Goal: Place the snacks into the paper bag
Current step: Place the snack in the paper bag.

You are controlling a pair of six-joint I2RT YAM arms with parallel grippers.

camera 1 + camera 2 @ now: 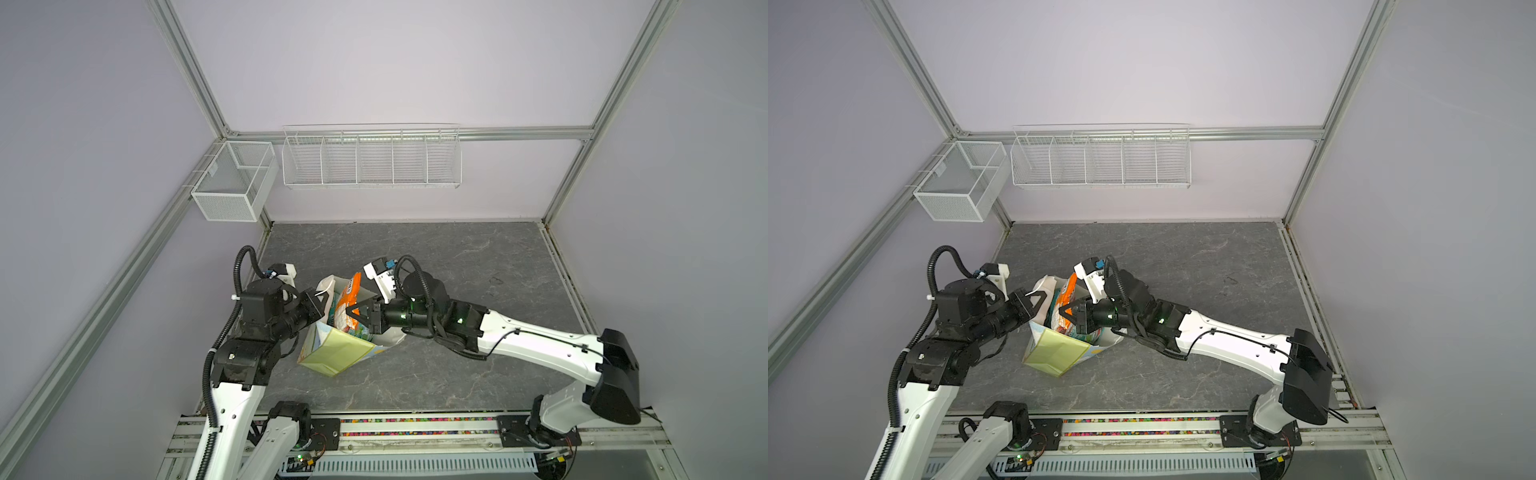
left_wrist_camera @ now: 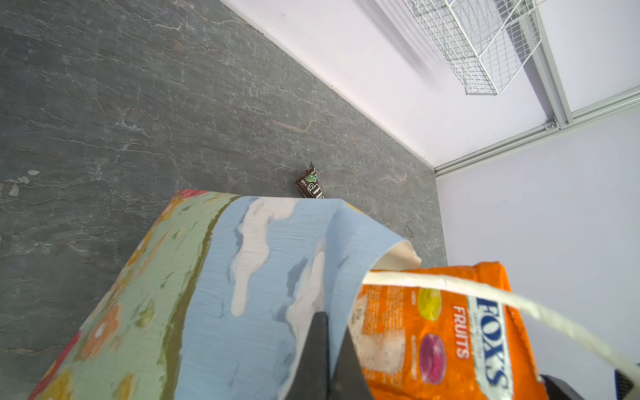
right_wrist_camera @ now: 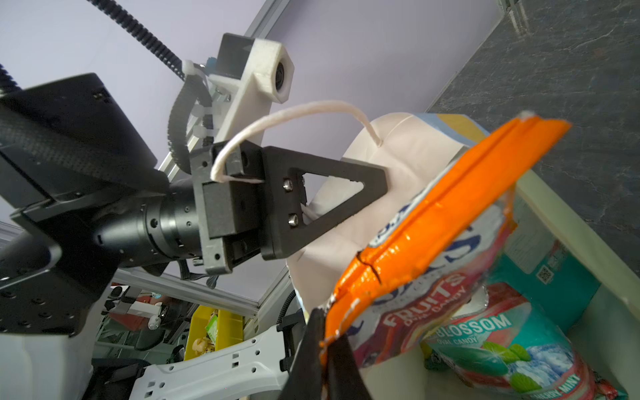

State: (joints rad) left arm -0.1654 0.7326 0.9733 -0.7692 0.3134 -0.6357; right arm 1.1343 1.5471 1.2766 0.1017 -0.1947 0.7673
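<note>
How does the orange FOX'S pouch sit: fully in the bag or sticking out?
Sticking out. The orange pouch rises above the paper bag rim, the right gripper shut on its edge.

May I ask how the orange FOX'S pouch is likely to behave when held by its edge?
Probably floppy: the orange FOX'S pouch bends and creases near the right gripper, which pinches its sealed edge. The glossy film looks slippery, so it might slip.
</note>
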